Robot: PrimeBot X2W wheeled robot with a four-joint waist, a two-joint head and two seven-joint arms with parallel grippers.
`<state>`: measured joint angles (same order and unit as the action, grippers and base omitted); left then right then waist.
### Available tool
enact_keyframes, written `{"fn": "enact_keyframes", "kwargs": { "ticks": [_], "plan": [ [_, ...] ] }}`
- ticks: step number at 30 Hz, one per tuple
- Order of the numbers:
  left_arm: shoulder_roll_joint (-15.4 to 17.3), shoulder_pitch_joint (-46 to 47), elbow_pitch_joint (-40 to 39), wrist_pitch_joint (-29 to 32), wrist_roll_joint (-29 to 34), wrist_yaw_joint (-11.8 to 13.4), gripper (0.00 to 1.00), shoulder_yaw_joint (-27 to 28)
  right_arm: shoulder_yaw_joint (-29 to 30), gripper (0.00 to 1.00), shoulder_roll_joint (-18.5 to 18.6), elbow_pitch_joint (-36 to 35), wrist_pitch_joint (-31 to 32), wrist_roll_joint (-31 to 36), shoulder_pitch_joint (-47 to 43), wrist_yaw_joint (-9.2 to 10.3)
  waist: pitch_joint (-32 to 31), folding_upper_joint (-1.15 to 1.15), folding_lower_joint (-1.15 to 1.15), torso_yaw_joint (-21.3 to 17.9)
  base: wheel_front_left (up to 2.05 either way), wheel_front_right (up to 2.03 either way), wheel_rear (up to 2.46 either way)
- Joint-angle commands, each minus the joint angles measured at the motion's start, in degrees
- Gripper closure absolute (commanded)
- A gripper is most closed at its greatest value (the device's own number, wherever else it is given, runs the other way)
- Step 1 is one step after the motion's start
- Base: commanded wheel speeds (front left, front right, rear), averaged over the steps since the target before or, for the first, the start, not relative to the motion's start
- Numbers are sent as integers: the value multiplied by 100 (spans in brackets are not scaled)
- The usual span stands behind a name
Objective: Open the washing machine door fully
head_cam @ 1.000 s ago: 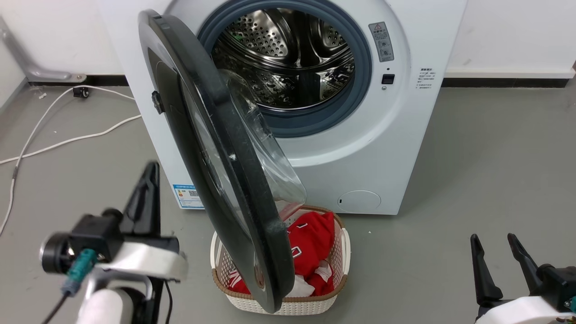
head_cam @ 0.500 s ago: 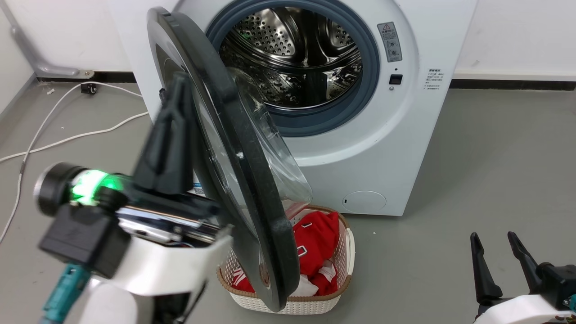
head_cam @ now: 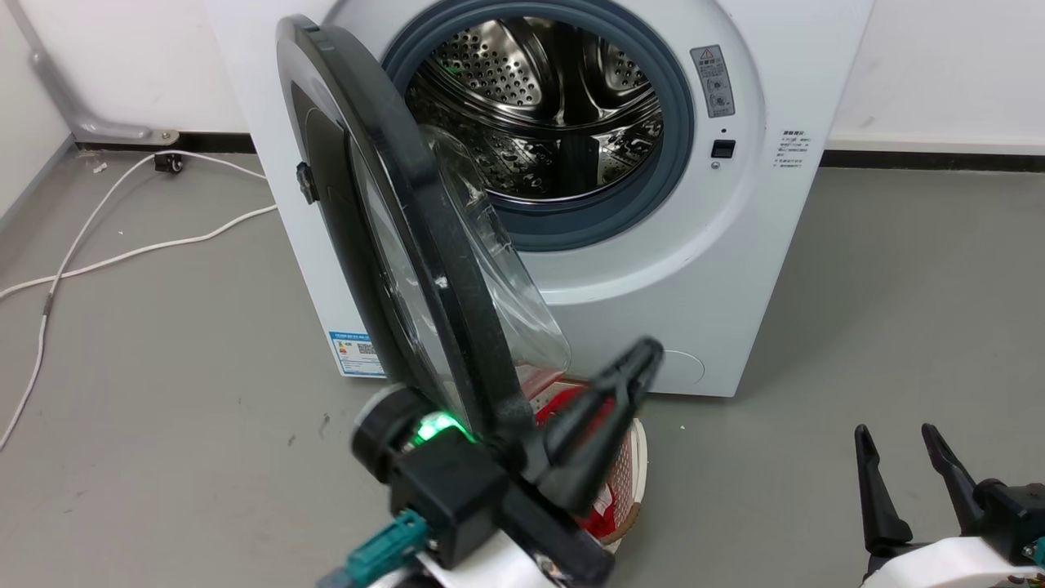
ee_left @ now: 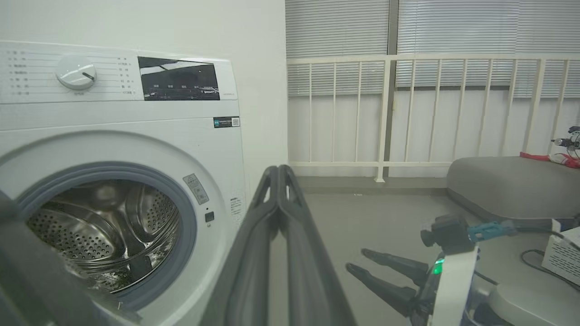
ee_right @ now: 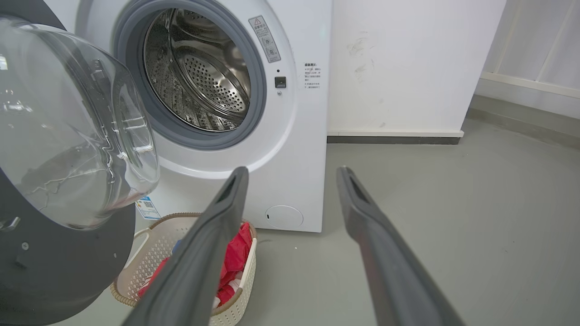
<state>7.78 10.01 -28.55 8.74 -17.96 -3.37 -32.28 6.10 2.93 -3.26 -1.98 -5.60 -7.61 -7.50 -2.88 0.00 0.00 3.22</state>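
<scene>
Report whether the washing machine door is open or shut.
Open: the door stands swung away from the machine, its steel drum exposed.

White forearms (head_cam: 939,565), long black fingers (head_cam: 878,498) — teal plug (head_cam: 380,551), green light (head_cam: 433,426)

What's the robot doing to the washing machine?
It is opening the washing machine door. The door stands partway open, so the steel drum of the washing machine shows. The left pincer, fingers shut together, sits low by the door's glass side, probably to push it wider; I cannot tell if it touches. The right pincer waits open, off to the side. A basket of red clothes sits on the floor below the door.
</scene>
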Motion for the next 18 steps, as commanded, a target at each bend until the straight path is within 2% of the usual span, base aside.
{"fn": "enact_keyframes", "kwargs": {
  "ticks": [1, 9, 18],
  "plan": [
    [-1, -125, 19, 80, -68, -9, 100, -74, 6, 0, -10, 18, -24, -44, 17, 1, 0, 0, 0, 3, 0, 0, 0],
    [122, -702, 728, 612, -381, -56, 100, -636, 19, 0, -10, 82, 16, 108, 16, 1, -9, 0, 0, 0, 0, 0, 0],
    [174, -635, 1975, 208, -192, 244, 100, -331, -56, 0, -10, 103, 4, 110, 83, 1, 12, 0, 0, -118, 0, 0, 0]
  ]
}}
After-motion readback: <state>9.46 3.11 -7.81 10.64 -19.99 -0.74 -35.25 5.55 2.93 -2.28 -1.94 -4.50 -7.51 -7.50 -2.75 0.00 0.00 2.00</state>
